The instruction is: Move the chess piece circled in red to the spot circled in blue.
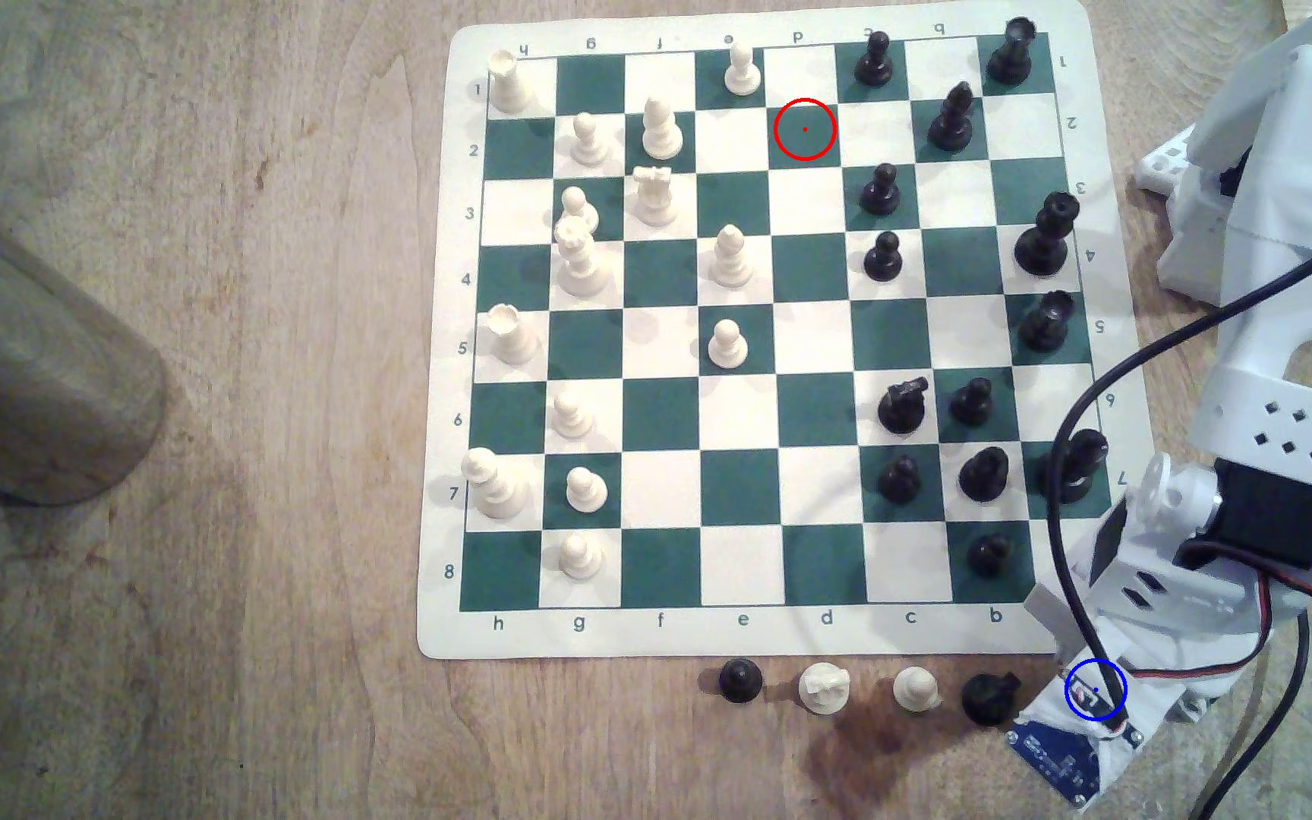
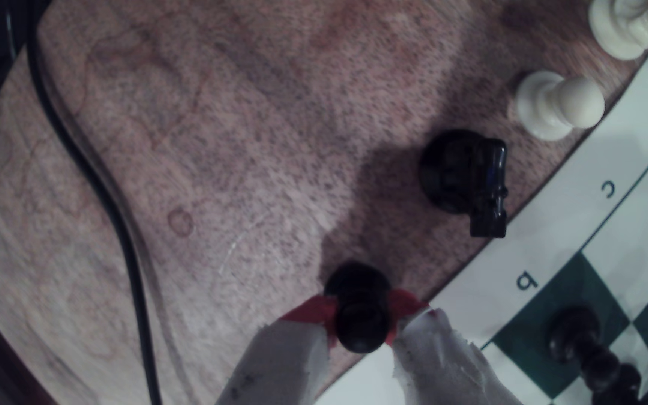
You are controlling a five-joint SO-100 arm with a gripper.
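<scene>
Gripper (image 2: 361, 323) is clamped on the black pawn (image 2: 359, 311) — red-taped fingertips (image 2: 310, 311) pinch it on both sides, base toward the wood. The pawn is off the board (image 1: 440, 394), over bare table (image 1: 243, 473) just past the corner by the "b" label. In the exterior view the arm (image 1: 1221, 544) covers the blue ring (image 1: 1095, 690); the red ring (image 1: 804, 128) sits on an empty green square. A black knight (image 2: 466, 183) stands near the pawn, a white pawn (image 2: 556, 105) further along.
</scene>
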